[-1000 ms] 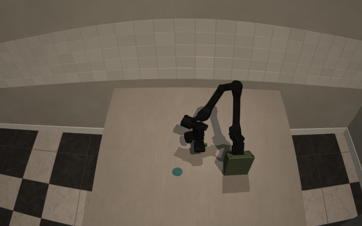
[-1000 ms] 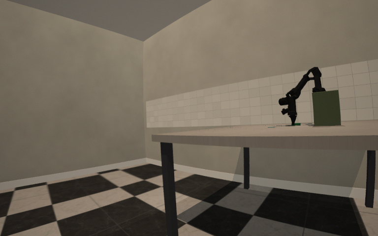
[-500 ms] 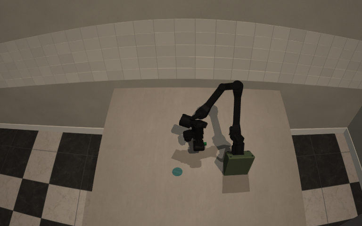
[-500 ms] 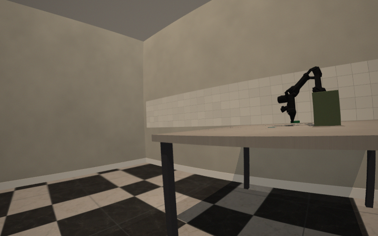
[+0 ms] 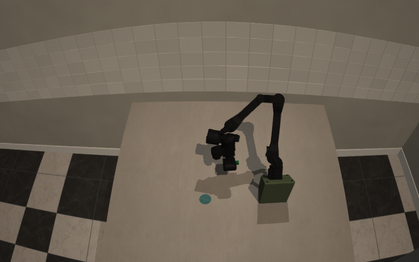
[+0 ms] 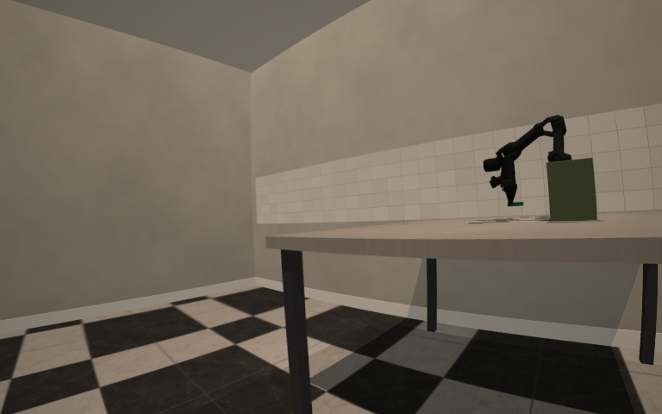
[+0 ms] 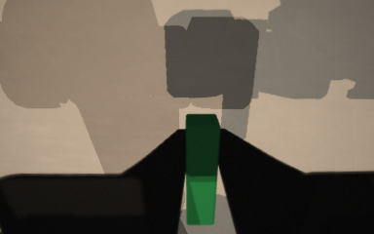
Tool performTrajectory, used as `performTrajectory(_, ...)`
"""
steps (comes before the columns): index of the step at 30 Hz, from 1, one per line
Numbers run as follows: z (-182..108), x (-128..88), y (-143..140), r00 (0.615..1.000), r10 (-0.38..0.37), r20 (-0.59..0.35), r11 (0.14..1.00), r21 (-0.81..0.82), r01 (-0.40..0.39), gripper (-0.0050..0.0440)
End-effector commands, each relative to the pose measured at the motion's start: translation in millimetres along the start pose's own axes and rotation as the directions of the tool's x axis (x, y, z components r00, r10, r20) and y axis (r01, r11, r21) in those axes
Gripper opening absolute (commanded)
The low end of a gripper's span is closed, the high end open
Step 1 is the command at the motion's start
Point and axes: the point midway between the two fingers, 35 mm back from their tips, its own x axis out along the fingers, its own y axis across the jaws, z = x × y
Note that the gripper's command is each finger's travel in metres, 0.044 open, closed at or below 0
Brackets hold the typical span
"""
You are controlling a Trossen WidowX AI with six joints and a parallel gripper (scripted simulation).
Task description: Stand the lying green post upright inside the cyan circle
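Note:
My gripper (image 7: pixel 201 136) is shut on the green post (image 7: pixel 202 166), with one black finger against each long side. The post lies level between the fingers and hangs above the table, as the side view shows (image 6: pixel 515 203). From above only one green end (image 5: pixel 237 162) sticks out beside the gripper (image 5: pixel 229 165). The cyan circle (image 5: pixel 205 199) is a flat disc on the table top, to the front left of the gripper and apart from it. In the side view the gripper (image 6: pixel 510 198) points straight down.
The arm stands on a green box base (image 5: pixel 275 188) at the right of the table, also seen from the side (image 6: pixel 571 189). A tiled wall runs behind the table. The table edges drop to a checkered floor.

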Motion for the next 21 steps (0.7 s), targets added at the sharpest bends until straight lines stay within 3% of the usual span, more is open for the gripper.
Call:
performTrajectory(1,3.3,-18.8,-4.4,1.000,-0.008,0.017,1.000,0.021,0.008,0.0022)
performTrajectory(11,-2.0,-50.9,-5.4,1.000,-0.016,0.017,1.000,0.020,0.016,0.0022)
performTrajectory(21,-5.5,-65.3,-6.4,1.000,-0.025,0.013,1.000,0.014,0.025,0.0022)
